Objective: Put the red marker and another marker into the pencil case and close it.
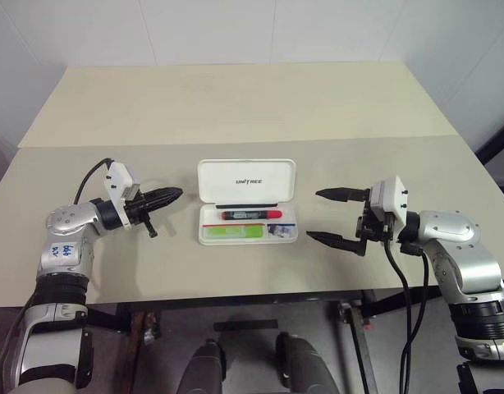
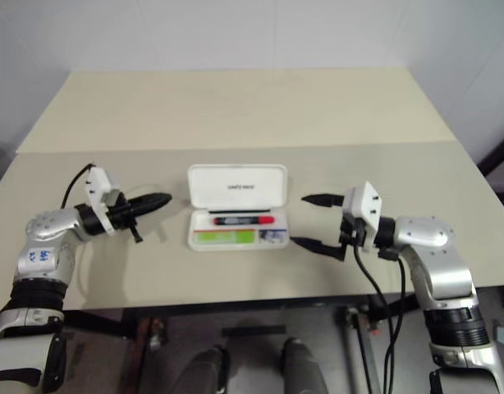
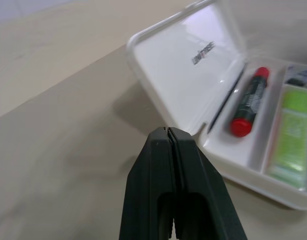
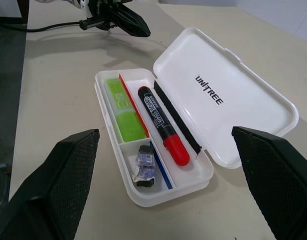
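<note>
Pencil case lies open on my counter, between both arms. My left tool points level at it, fingers pressed together and empty; my right tool faces it, fingers spread wide.

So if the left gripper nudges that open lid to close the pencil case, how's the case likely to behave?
The pencil case looks like thin hard plastic, so it is probably light and may slide on the smooth table rather than stay put. The lid looks stiff and should swing as one piece on its hinge. The red marker could roll slightly inside.
</note>
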